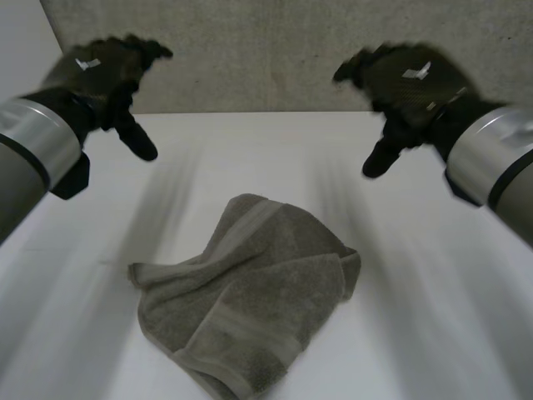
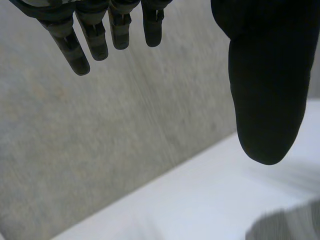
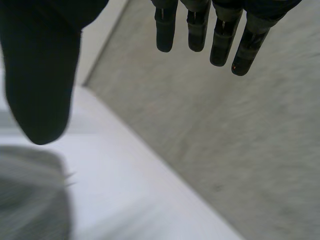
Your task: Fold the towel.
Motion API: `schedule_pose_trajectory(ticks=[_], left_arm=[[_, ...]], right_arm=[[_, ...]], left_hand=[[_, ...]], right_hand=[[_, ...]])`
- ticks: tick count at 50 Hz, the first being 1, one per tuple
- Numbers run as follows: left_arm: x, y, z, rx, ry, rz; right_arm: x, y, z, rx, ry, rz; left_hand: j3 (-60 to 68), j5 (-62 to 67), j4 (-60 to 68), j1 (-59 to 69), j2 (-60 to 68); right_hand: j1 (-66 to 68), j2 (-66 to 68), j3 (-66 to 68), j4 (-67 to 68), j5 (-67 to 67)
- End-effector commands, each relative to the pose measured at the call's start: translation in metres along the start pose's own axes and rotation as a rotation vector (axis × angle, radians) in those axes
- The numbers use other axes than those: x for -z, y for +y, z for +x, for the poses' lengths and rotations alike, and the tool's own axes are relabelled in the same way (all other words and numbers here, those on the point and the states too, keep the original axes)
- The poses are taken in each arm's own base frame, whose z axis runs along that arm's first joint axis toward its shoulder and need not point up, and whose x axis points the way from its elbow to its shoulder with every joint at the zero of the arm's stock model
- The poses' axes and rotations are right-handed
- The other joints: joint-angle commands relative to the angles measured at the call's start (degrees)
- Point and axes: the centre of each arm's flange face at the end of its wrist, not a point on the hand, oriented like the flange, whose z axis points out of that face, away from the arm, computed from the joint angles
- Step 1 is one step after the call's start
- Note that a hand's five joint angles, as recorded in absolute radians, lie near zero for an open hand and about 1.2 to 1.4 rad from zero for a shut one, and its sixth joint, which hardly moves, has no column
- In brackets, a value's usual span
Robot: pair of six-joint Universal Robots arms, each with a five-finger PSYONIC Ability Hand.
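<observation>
The rumpled grey towel (image 1: 250,292) in the middle of the desk (image 1: 433,317) looks soft and light (it will sag), best pinched at a hemmed corner; left hand (image 1: 104,79) and right hand (image 1: 404,83) hover beyond it, fingers relaxed and empty.

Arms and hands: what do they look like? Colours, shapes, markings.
The left arm and right arm are grey tubes with a shiny silver band at the wrist. The left hand and right hand are black, each with a small white mark on its back. Their fingers are slim and segmented; the thumb is broad, smooth, round-tipped.
</observation>
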Motion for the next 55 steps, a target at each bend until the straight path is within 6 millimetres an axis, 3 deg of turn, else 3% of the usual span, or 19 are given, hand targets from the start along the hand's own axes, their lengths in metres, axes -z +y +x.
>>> schedule_pose_trajectory(ticks=[1, 3, 5, 10, 16, 18, 28, 32, 35, 38, 39, 40, 41, 46, 50, 52, 55], left_arm=[[-0.015, 0.044, -0.001, -0.171, 0.038, -0.158], [-0.018, 0.055, -0.001, -0.194, 0.063, -0.197], [-0.026, 0.089, -0.019, -0.204, 0.087, -0.298], [-0.028, 0.119, -0.044, -0.167, 0.118, -0.373], [-0.024, 0.143, -0.055, -0.13, 0.161, -0.424], [-0.022, 0.161, -0.061, -0.122, 0.176, -0.465], [-0.016, 0.187, -0.066, -0.199, 0.217, -0.524], [-0.017, 0.194, -0.063, -0.2, 0.228, -0.525], [-0.019, 0.199, -0.061, -0.202, 0.233, -0.527], [-0.021, 0.199, -0.058, -0.21, 0.237, -0.508], [-0.021, 0.199, -0.058, -0.21, 0.237, -0.508], [-0.022, 0.199, -0.053, -0.22, 0.247, -0.492], [-0.024, 0.198, -0.046, -0.227, 0.267, -0.468], [-0.025, 0.195, -0.031, -0.233, 0.3, -0.435], [-0.025, 0.193, -0.022, -0.227, 0.318, -0.416], [-0.027, 0.189, -0.013, -0.231, 0.334, -0.387], [-0.032, 0.184, -0.008, -0.248, 0.338, -0.342]], right_arm=[[-0.002, 0.032, -0.046, 0.006, -0.22, -0.16], [-0.004, 0.04, -0.055, 0.007, -0.262, -0.185], [-0.006, 0.054, -0.073, -0.013, -0.334, -0.225], [-0.004, 0.073, -0.103, -0.042, -0.437, -0.284], [0.002, 0.097, -0.132, -0.083, -0.556, -0.354], [0.005, 0.1, -0.139, -0.089, -0.592, -0.359], [0.013, 0.118, -0.162, -0.1, -0.695, -0.401], [0.011, 0.132, -0.167, -0.105, -0.703, -0.439], [0.01, 0.134, -0.168, -0.105, -0.702, -0.443], [0.001, 0.13, -0.162, -0.103, -0.662, -0.389], [0.001, 0.13, -0.162, -0.103, -0.662, -0.388], [-0.003, 0.125, -0.159, -0.106, -0.633, -0.359], [-0.003, 0.125, -0.159, -0.107, -0.633, -0.358], [-0.014, 0.094, -0.137, -0.145, -0.468, -0.236], [-0.021, 0.086, -0.117, -0.148, -0.389, -0.207], [-0.023, 0.083, -0.109, -0.147, -0.363, -0.195], [-0.029, 0.076, -0.096, -0.146, -0.323, -0.17]], left_hand=[[1.72, -0.38, 1.7, 1.25, 1.77], [1.72, -0.38, 1.7, 1.25, 1.77], [1.89, -0.22, 1.87, 1.42, 1.94], [3.06, 0.96, 3.04, 2.59, 3.11], [3.06, 0.96, 3.05, 2.6, 3.12], [3.23, 1.13, 3.21, 2.76, 3.28], [3.4, 1.3, 3.38, 2.93, 3.45], [6.6, 4.49, 6.58, 6.13, 6.65], [13.16, 11.05, 13.14, 12.69, 13.21], [25.37, 23.26, 25.35, 24.9, 25.42], [25.44, 23.33, 25.42, 24.97, 25.49], [34.76, 32.66, 34.74, 34.3, 34.81], [43.85, 41.75, 43.83, 43.38, 43.9], [51.49, 49.38, 51.47, 51.02, 51.54], [59.25, 57.14, 59.23, 58.78, 59.3], [70.29, 68.18, 70.27, 69.82, 70.34], [70.33, 68.22, 70.31, 69.86, 70.38]], right_hand=[[-2.68, -3.84, -2.39, -3.53, -3.63], [-2.68, -3.84, -2.39, -3.53, -3.63], [-2.68, -3.84, -2.39, -3.53, -3.63], [-2.68, -3.84, -2.39, -3.53, -3.63], [-2.68, -3.84, -2.39, -3.53, -3.63], [-2.68, -3.84, -2.39, -3.53, -3.63], [-2.68, -3.84, -2.39, -3.53, -3.63], [5.94, 4.78, 6.24, 5.1, 4.99], [14.22, 13.07, 14.52, 13.38, 13.27], [61.66, 60.51, 61.96, 60.82, 60.71], [61.83, 60.67, 62.12, 60.98, 60.88], [67.26, 66.11, 67.56, 66.42, 66.31], [67.32, 66.16, 67.61, 66.47, 66.37], [67.32, 66.16, 67.61, 66.47, 66.37], [67.32, 66.16, 67.61, 66.47, 66.37], [67.32, 66.16, 67.61, 66.47, 66.37], [67.32, 66.16, 67.61, 66.47, 66.37]])
